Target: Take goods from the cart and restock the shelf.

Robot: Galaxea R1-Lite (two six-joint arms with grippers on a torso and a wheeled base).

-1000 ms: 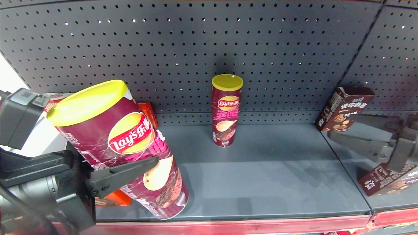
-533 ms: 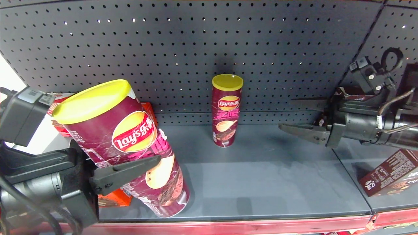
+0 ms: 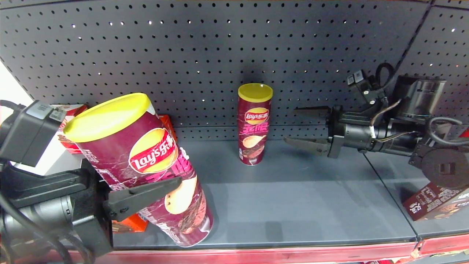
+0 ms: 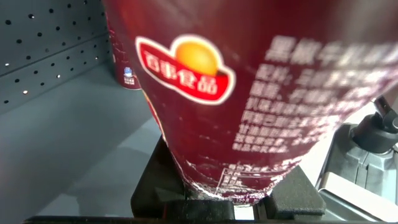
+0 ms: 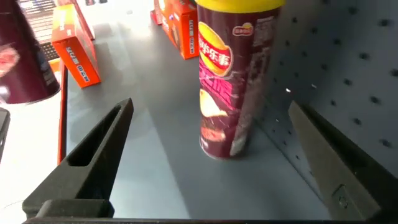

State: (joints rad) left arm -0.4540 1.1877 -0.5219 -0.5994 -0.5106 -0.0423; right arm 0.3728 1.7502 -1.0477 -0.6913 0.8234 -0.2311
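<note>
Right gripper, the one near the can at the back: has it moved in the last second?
Yes. The right gripper has swung left along the shelf, away from the brown box, and now sits open beside the back can.

Bare shelf [image 3: 300, 205] runs across the centre and lower right of the head view frame. The lower left is blocked by the held can [image 3: 121, 146], tilted in the left claw [image 3: 154, 183], with orange boxes [image 3: 128, 223] crowded beside and behind it. The back can [image 3: 254, 124] stands upright at centre, close against the pegboard [image 3: 220, 47], so there is little room behind it. Free lanes lie on both its sides: a wide one toward the held can, and a narrower one toward the right claw [image 3: 291, 124], whose spread jaws point at it without touching. The right arm [image 3: 384, 132] bars the right middle. A brown box [image 3: 436, 201] lies at lower right.
</note>
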